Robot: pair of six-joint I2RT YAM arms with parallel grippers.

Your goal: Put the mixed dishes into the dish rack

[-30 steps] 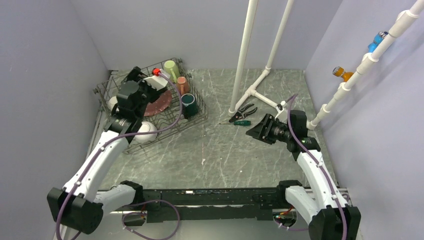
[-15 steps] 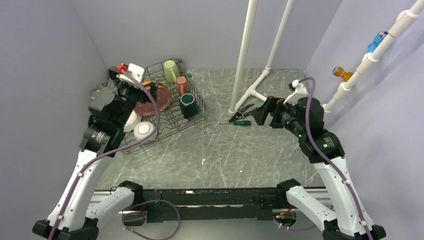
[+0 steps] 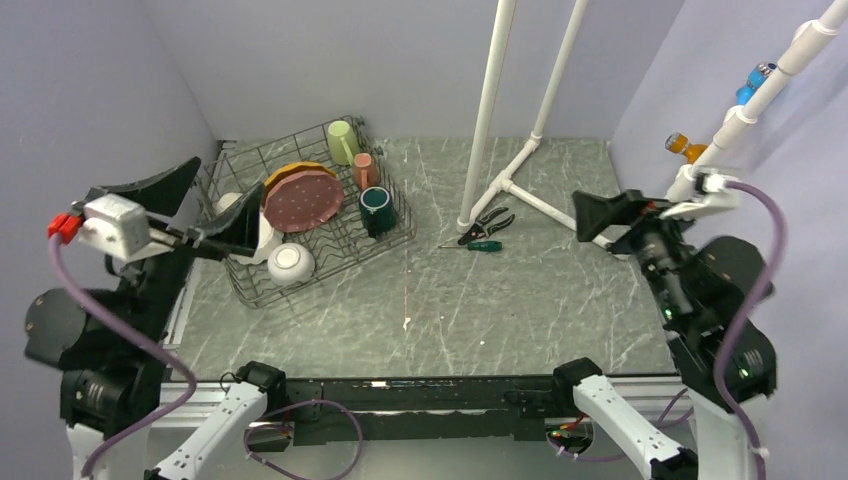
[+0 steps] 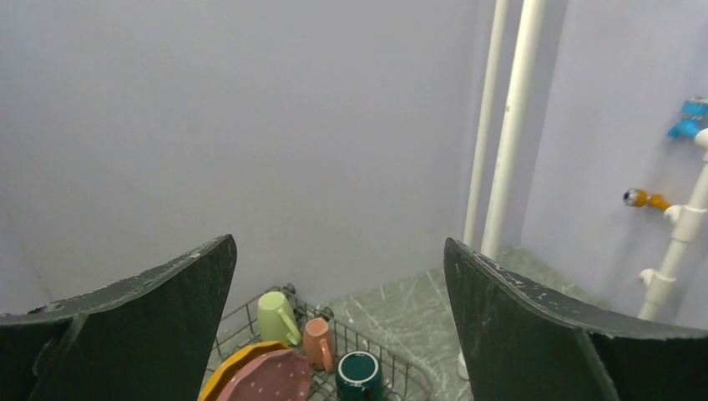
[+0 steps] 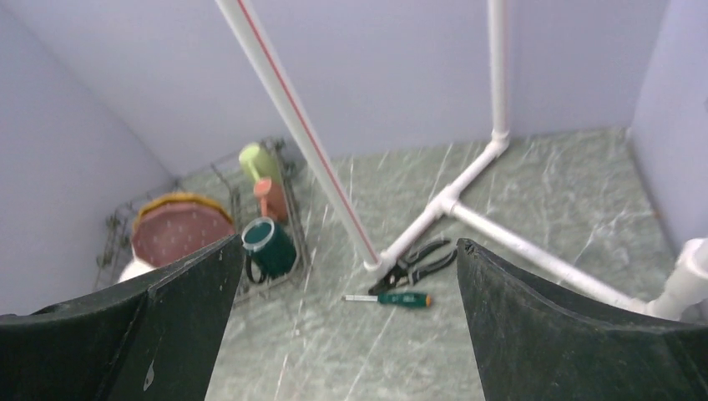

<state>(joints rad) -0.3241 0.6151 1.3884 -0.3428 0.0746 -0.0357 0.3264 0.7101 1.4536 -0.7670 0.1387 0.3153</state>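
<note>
Grey wire dish rack holds scalloped dotted plates; L end effector, R end effector both spread.

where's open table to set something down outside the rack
Free: the wide stretch of table between the dish rack, the screwdriver and the near edge. Crowded: around the pipe foot, where the pliers lie.

Both arms high, left gripper and right gripper each wide-jawed and empty.
</note>
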